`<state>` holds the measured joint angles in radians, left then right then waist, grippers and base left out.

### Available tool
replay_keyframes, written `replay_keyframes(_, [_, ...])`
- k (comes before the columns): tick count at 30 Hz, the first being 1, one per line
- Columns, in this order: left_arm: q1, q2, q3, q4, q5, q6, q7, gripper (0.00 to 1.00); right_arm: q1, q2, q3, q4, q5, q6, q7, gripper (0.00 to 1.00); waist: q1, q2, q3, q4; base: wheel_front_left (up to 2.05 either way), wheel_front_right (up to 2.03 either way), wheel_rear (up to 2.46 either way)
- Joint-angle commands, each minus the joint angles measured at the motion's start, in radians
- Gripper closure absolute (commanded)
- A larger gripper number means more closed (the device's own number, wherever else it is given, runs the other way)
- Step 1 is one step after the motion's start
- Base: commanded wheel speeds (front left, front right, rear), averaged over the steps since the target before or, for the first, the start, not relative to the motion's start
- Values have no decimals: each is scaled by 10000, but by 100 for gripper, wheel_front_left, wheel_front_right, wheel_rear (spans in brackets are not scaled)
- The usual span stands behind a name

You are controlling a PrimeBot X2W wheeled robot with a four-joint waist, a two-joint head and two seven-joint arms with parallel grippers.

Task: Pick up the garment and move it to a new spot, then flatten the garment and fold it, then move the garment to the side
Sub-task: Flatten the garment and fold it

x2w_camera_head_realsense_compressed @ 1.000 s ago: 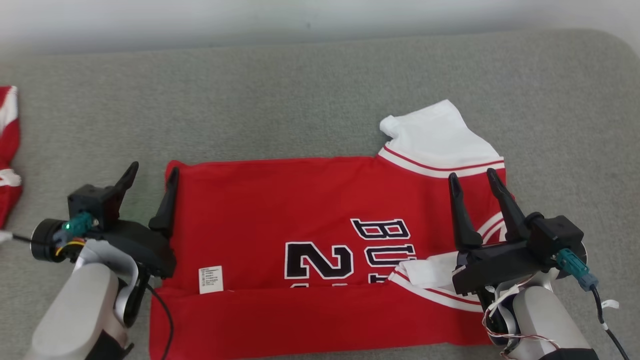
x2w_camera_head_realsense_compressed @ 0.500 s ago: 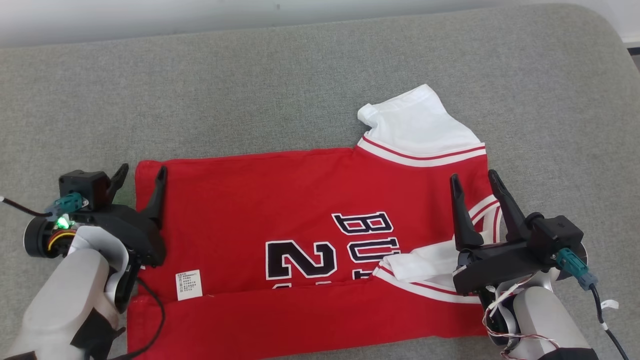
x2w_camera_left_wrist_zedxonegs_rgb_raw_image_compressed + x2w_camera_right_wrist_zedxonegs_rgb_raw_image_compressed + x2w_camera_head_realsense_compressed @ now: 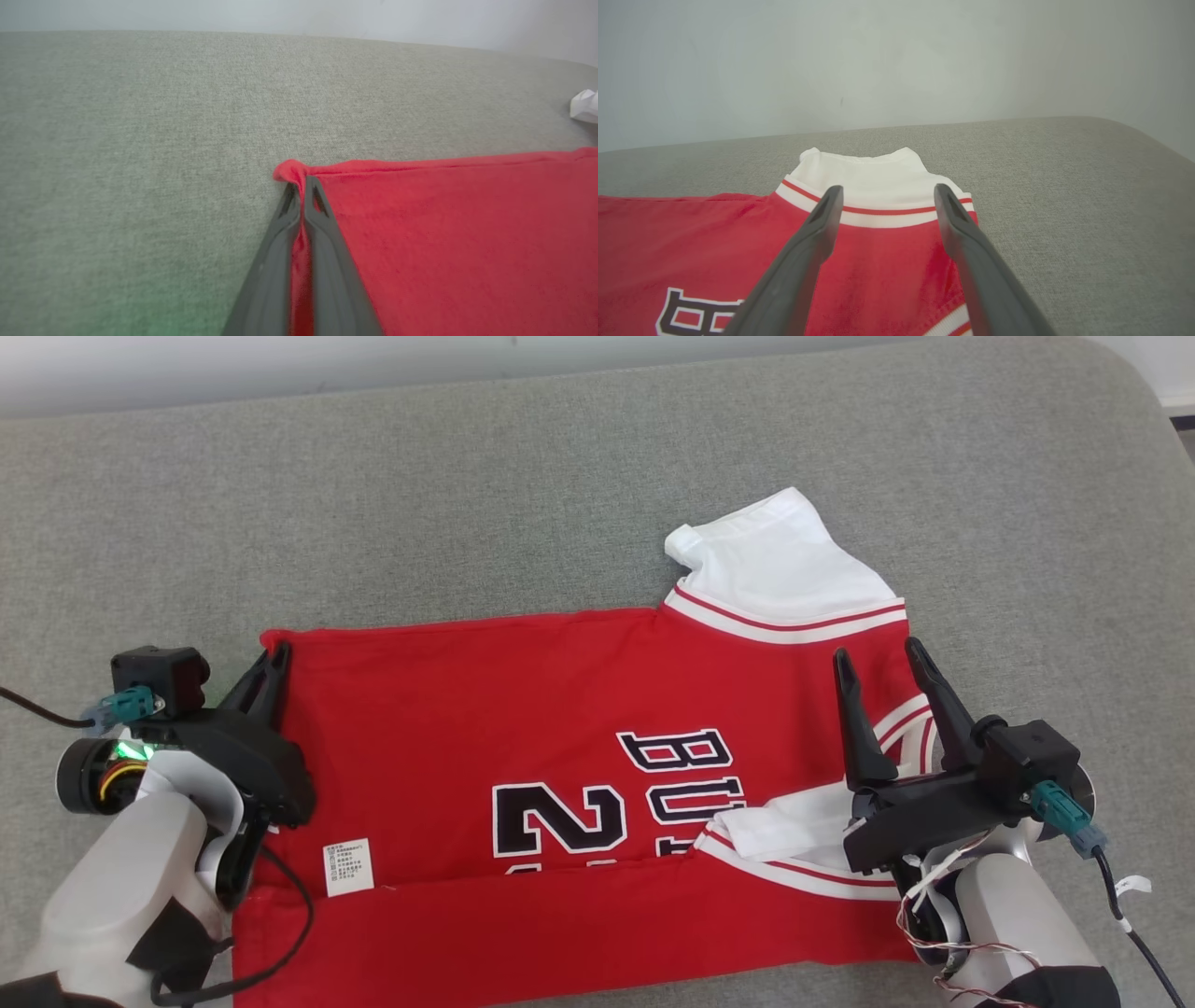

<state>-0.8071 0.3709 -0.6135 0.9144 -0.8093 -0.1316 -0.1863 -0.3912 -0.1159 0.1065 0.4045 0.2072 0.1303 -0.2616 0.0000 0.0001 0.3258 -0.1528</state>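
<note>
One red jersey [image 3: 523, 737] lies spread on the grey cushion [image 3: 467, 504], running from the middle of the head view down to 6 o'clock, its length from 9 to 3 o'clock. Its front faces up with black lettering [image 3: 607, 793] edged in white, turned sideways. The strip along its 6 o'clock side is folded up over the front and covers the lowest part of the print. A white sleeve [image 3: 775, 569] with red-striped trim sticks out flat at 1 o'clock. A second white sleeve [image 3: 780, 826] is tucked in over the front at about 4 o'clock. A small white label [image 3: 347, 866] sits on the red cloth at 7 o'clock, just above the fold.

The left gripper [image 3: 274, 655], at 9 o'clock, is pinched tight on the jersey's far left corner. In the left wrist view a little knob of red cloth bulges past the fingertips [image 3: 317, 205], and cloth shows between them.

The right gripper [image 3: 878, 651], at 3 to 4 o'clock, stands with its jaws wide apart over the jersey's shoulder end, holding nothing. Its fingers do not touch the cloth.

A black cable [image 3: 297, 919] from the left arm loops over the jersey's 7 o'clock corner. A pale wall [image 3: 784, 70] rises behind the cushion at 12 o'clock.
</note>
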Motion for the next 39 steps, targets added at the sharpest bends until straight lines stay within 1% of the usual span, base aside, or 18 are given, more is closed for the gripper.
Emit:
replay_keyframes(1, [-191,79,-106,26,-139,21,-125,100,-119,-73,35,97,-41,4,-39,0,0,-1,1,35,0,0,0])
replay_keyframes(3, [-166,77,-255,-15,-246,21,-303,100,-296,-133,73,311,172,4,-38,0,0,-1,-1,152,0,0,0])
replay_keyframes(5, [-152,55,-442,-114,-282,21,-468,100,-630,-330,42,577,437,4,69,0,0,-1,4,313,0,0,0])
replay_keyframes(9, [-350,65,-691,-447,-314,21,-676,100,-1788,-803,6,1184,873,4,744,0,0,-1,123,670,0,0,0])
replay_keyframes(13, [-556,119,-859,-820,-311,23,-766,100,-3169,-1215,159,2237,829,4,2046,0,0,-1,346,901,0,0,0])
replay_keyframes(18, [-864,108,-1035,-1196,-255,23,-800,100,-4820,-1464,180,3697,506,4,3046,0,0,-1,670,1184,0,0,0])
replay_keyframes(24, [-1017,-8,-1060,-1583,-100,23,-802,100,-6044,-1563,287,5442,80,4,3636,0,0,-1,1057,1558,0,0,0])
replay_keyframes(26, [-1072,-63,-1051,-1700,-62,22,-803,100,-6355,-1647,283,5895,-24,4,3637,0,0,-1,1165,1677,0,0,0])
replay_keyframes(27, [-1072,-63,-1051,-1700,-62,22,-803,100,-6355,-1647,283,5895,-24,4,3637,0,0,-1,1165,1677,0,0,0])
replay_keyframes(28, [-1101,-102,-1047,-1769,-17,22,-804,100,-6559,-1690,199,6367,-100,4,3611,0,0,-1,1256,1783,0,0,0])
replay_keyframes(29, [-1101,-102,-1047,-1769,-17,22,-804,100,-6559,-1690,199,6367,-100,4,3611,0,0,-1,1256,1783,0,0,0])
replay_keyframes(33, [-1158,-168,-1030,-1961,96,22,-805,100,-6875,-1568,118,7163,-185,4,3660,1,0,-1,1398,1944,0,0,0])
replay_keyframes(34, [-1166,-182,-1024,-1999,109,22,-805,100,-6916,-1497,137,7341,-168,6,3736,70,0,-1,1425,1970,0,0,0])
replay_keyframes(35, [-1171,-192,-1021,-2029,135,22,-805,100,-6961,-1428,149,7503,-114,6,3795,100,0,-1,1445,1988,0,0,0])
replay_keyframes(37, [-1180,-199,-999,-2057,167,22,-805,100,-7126,-1393,203,7696,-97,4,3756,100,0,-1,1493,2004,0,0,0])
replay_keyframes(39, [-1187,-205,-983,-2092,179,22,-806,100,-7283,-1499,284,7792,-223,4,3536,100,0,-1,1523,2008,0,0,0])
